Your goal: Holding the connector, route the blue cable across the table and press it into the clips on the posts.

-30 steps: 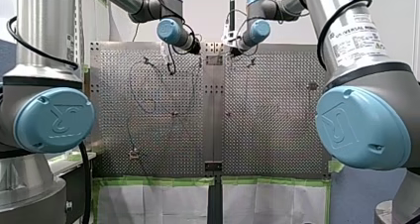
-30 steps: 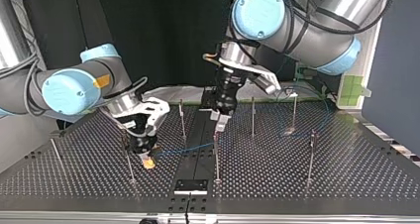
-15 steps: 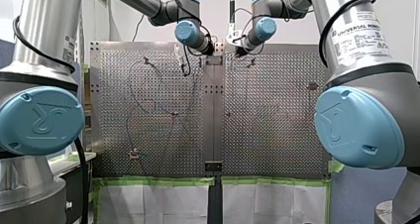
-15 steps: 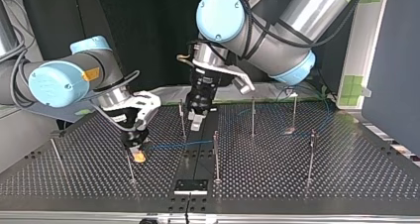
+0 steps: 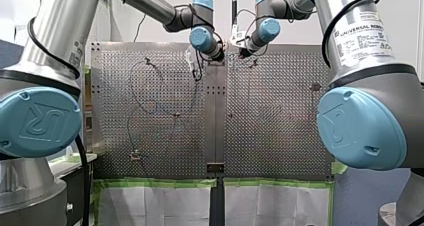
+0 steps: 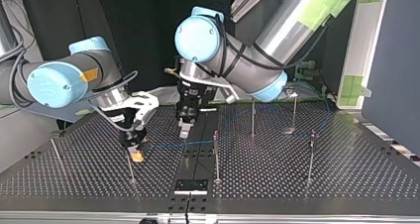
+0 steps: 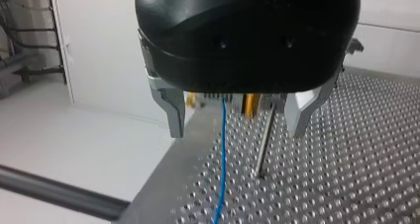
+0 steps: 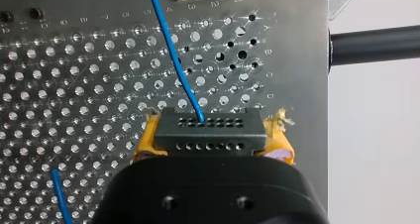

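CABLE RUN, MID-TABLE: We are keeping the connector [image 8: 208,131] clamped between the yellow pads [image 8: 144,143] of our right gripper [image 6: 136,154], low over the table [image 6: 307,184] at the top view's left. The blue cable [image 6: 171,145] is stretching from it toward that view's right, its long axis across the table. It is passing under the gap of our left gripper [image 6: 184,131], whose fingers are spread wide and which is the nearer claw to that span. A post [image 6: 216,154] is standing just beyond. Over the last second the left gripper has been swinging toward the view's left, closing on the right gripper.

Perforated table [image 6: 346,174]; upright posts [image 6: 216,157]; blue cable [image 6: 173,145]
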You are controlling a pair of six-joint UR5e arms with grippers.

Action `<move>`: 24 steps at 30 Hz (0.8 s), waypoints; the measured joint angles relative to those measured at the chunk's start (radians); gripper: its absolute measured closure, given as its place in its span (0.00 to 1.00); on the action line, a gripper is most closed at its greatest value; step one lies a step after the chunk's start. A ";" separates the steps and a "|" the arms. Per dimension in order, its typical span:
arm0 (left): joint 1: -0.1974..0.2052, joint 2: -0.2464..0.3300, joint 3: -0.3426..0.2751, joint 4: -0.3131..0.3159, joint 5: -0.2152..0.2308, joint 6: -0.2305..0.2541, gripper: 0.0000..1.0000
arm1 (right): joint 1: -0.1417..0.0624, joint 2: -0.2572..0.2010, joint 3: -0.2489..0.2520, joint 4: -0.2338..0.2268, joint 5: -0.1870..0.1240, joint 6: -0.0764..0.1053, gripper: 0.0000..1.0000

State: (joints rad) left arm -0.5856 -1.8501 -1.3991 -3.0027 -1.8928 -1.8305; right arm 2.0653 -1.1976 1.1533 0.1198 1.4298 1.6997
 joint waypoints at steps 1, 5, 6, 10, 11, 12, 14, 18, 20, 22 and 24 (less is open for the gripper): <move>0.007 -0.009 0.009 -0.004 0.001 0.000 0.00 | 0.000 0.000 0.000 0.000 0.000 0.000 1.00; 0.021 -0.040 0.040 -0.009 0.008 0.001 0.00 | 0.000 0.000 0.001 -0.001 0.000 0.000 1.00; 0.022 -0.047 0.047 -0.008 0.008 0.001 0.00 | 0.000 0.000 0.001 -0.001 0.000 0.000 1.00; 0.024 -0.080 0.081 -0.007 0.008 0.001 0.00 | 0.000 0.000 0.000 -0.002 0.000 -0.001 1.00; 0.024 -0.088 0.088 -0.008 0.007 0.001 0.00 | 0.000 0.000 0.000 -0.002 0.000 -0.001 1.00; 0.024 -0.097 0.097 -0.010 0.006 0.001 0.00 | 0.000 0.000 0.000 -0.002 0.000 -0.001 1.00; 0.024 -0.111 0.111 -0.012 0.001 0.001 0.00 | 0.001 0.000 0.000 -0.002 0.000 -0.001 1.00; 0.028 -0.142 0.142 -0.016 -0.009 0.001 0.00 | 0.003 0.000 0.000 -0.002 -0.001 -0.001 1.00; 0.032 -0.155 0.155 -0.017 -0.011 0.001 0.00 | 0.004 0.000 0.000 -0.002 -0.001 -0.001 1.00; 0.035 -0.166 0.172 -0.022 -0.013 0.001 0.00 | 0.004 0.000 0.000 -0.002 0.000 -0.001 1.00; 0.037 -0.171 0.188 -0.030 -0.016 0.001 0.00 | 0.004 0.000 0.000 -0.002 -0.001 -0.001 1.00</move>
State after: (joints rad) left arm -0.5490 -2.0215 -1.2109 -3.0329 -1.9083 -1.8292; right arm 2.0690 -1.1975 1.1533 0.1178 1.4293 1.6985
